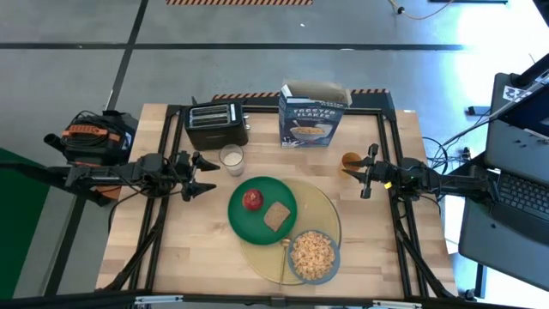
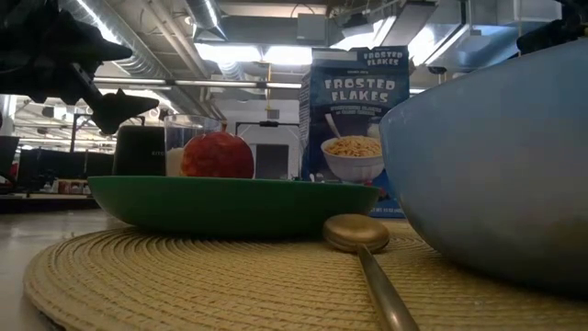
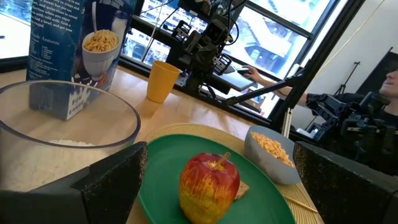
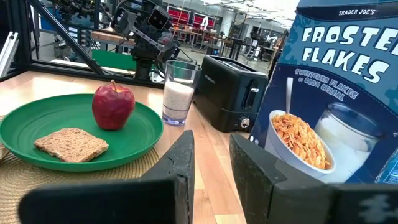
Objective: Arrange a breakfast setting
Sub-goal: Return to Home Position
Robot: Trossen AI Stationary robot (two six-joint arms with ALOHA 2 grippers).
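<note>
A round yellow mat [image 1: 329, 213] lies at the table's near middle. On it rest a green plate [image 1: 249, 221] with a red apple [image 1: 252, 199] and a toast slice [image 1: 276, 216], and a blue-grey bowl [image 1: 335, 257] of cereal. A milk glass [image 1: 231, 158] stands just beyond the plate. The blue cereal box [image 1: 310, 116] stands upright at the far edge. An orange cup [image 1: 351, 160] stands right of the mat. My left gripper [image 1: 208, 176] is wide open and empty, just left of the glass and plate. My right gripper [image 1: 367, 174] hovers beside the cup, fingers [image 4: 181, 163] narrowly apart, holding nothing.
A black toaster [image 1: 216, 124] stands at the far left, behind the glass. A gold spoon [image 1: 284, 256] lies on the mat beside the bowl. There is bare wood at the near left and near right of the table. A person sits beyond the table's right side [image 3: 392, 81].
</note>
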